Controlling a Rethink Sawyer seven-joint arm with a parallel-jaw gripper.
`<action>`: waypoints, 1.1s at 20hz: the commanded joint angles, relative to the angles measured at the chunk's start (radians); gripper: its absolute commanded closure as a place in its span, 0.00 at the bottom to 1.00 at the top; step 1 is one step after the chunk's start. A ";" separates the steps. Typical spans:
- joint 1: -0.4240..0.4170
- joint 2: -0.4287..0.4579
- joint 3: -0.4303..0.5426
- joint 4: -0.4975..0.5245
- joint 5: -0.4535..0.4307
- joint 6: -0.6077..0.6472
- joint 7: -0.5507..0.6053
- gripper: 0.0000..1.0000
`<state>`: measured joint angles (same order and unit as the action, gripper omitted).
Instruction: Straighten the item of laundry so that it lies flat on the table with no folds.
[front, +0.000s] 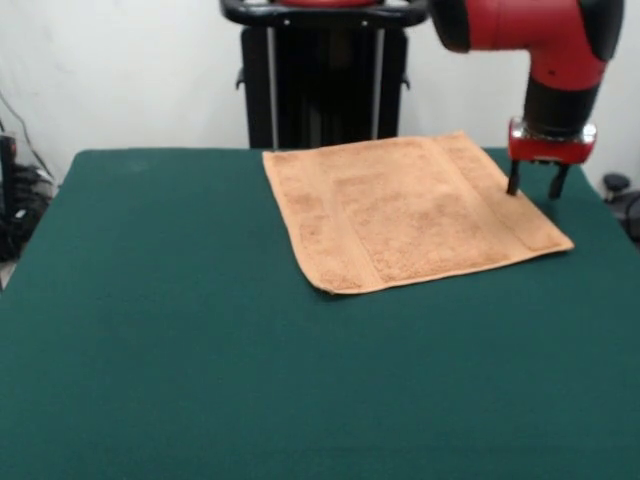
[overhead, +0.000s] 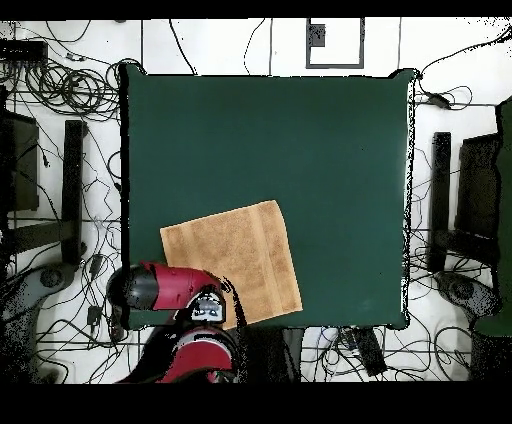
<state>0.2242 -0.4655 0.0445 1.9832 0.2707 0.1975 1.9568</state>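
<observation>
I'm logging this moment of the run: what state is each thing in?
towel: spread flat on the table, no folds showing.
gripper: open, empty, fingers pointing down at the towel's edge nearest it.
table: bears only the towel, which lies near the robot's side.

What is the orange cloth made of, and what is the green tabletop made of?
The towel looks like soft terry cotton: a nubbly, matte pile with smoother woven bands along it. The table seems covered in felt or a similar fabric: flat, dull dark green with no shine. Both are guesses from looks alone.
</observation>
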 joint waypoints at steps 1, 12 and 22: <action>0.124 0.137 -0.225 -0.290 0.069 0.289 0.244 0.00; 0.185 0.220 -0.305 -0.282 0.013 0.042 0.236 0.00; 0.216 0.236 -0.325 -0.282 0.021 -0.005 0.247 0.00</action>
<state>0.4596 -0.3718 -0.1975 1.7815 0.2805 0.4150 1.9568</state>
